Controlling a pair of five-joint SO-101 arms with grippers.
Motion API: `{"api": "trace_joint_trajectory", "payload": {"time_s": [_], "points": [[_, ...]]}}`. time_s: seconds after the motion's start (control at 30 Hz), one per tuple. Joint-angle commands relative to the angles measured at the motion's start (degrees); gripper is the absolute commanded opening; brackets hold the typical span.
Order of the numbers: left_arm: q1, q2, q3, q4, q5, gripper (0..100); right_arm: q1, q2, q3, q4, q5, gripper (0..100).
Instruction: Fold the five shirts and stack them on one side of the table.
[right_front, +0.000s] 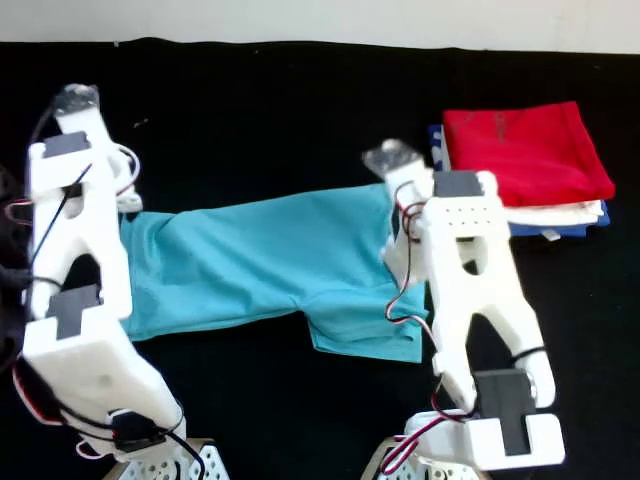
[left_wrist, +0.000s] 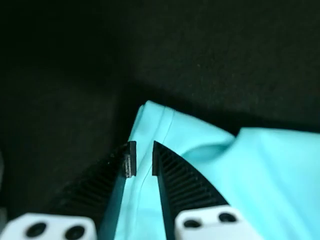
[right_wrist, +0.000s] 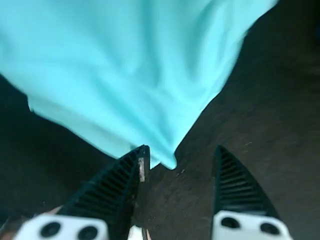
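Your left arm (right_front: 75, 250) stands along the left side of the counter (right_front: 260, 110), its upper links running away from you and its wrist bent down over the left end of the shirt (right_front: 260, 260). Your left tool (left_wrist: 143, 157) is closed to a narrow slit, and the folded hem at the shirt's edge runs up between the two ribbed jaws, but the cloth lies loose below them, with bare counter just beyond. Your right arm (right_front: 465, 270) rises from its base at the near edge and leans in toward the middle, its wrist above the shirt's far right corner. Your right tool (right_wrist: 180, 160) is spread wide and holds nothing: the pointed tip of the shirt's corner lies in the gap, close to one jaw and well apart from the other, with counter showing under the rest of the opening. The shirt is teal and lies flat and long across the counter between the two arms, lightly creased, with one short sleeve sticking out toward the near edge beside the right arm. A stack (right_front: 530, 160) of folded shirts sits at the far right of the counter, just beside the right arm's wrist: a red one on top, a white one under it, and blue at the bottom.
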Motion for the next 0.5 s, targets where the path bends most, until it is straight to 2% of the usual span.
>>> {"api": "trace_joint_trajectory", "payload": {"time_s": [0.0,0.1,0.27,0.37,0.47], "points": [[2.68,3.82,-2.86,-2.02,0.7,8,-0.48,-2.95,-6.81,-3.21,-6.24,20.4],[4.18,7.69,-6.29,-2.29,1.58,8,-2.68,-0.31,-7.87,-8.48,-9.05,18.4],[2.86,14.64,-14.55,-1.93,3.08,8,-8.4,11.47,-10.15,-14.9,-9.05,17.6],[0.84,17.8,-17.98,-1.23,3.08,8,-7.87,19.82,-14.64,-19.65,-9.05,17.6],[-1.63,19.91,-20.79,1.93,2.81,8,-4.26,28.26,-20.44,-22.55,-9.05,17.6]]}}
